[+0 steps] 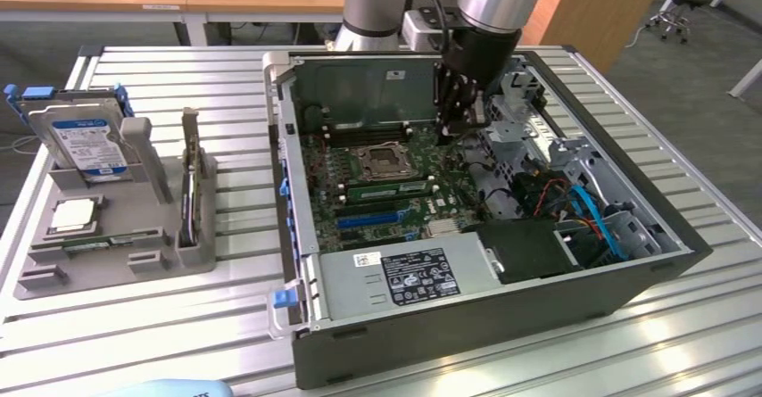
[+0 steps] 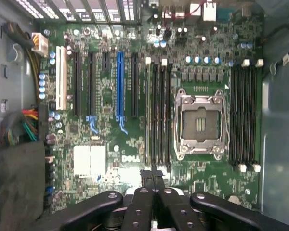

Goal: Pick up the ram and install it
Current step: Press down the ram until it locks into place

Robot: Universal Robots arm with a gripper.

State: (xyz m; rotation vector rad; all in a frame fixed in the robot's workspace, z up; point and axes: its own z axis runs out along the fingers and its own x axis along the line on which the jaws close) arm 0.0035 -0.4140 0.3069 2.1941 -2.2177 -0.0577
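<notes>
A thin green ram stick (image 1: 110, 243) lies in the grey holder (image 1: 143, 202) at the exterior view's left, in front of the silver-topped processor. A second green stick (image 1: 387, 186) sits in a slot on the motherboard (image 1: 393, 205), just below the empty processor socket (image 1: 384, 158). My gripper (image 1: 456, 128) hangs inside the open computer case (image 1: 476, 299), over the motherboard's far side beside the socket and far from the holder. In the wrist view its dark fingers (image 2: 151, 174) are pressed together with nothing between them, above the memory slots (image 2: 157, 110) and the socket (image 2: 201, 124).
A blue-labelled hard drive (image 1: 84, 143) stands upright in the holder, and a tall thin card (image 1: 188, 178) stands on edge at its right side. The power supply (image 1: 399, 277) lies along the case's near edge, and blue cables (image 1: 595, 219) and metal drive cage (image 1: 536, 120) crowd the case's right half.
</notes>
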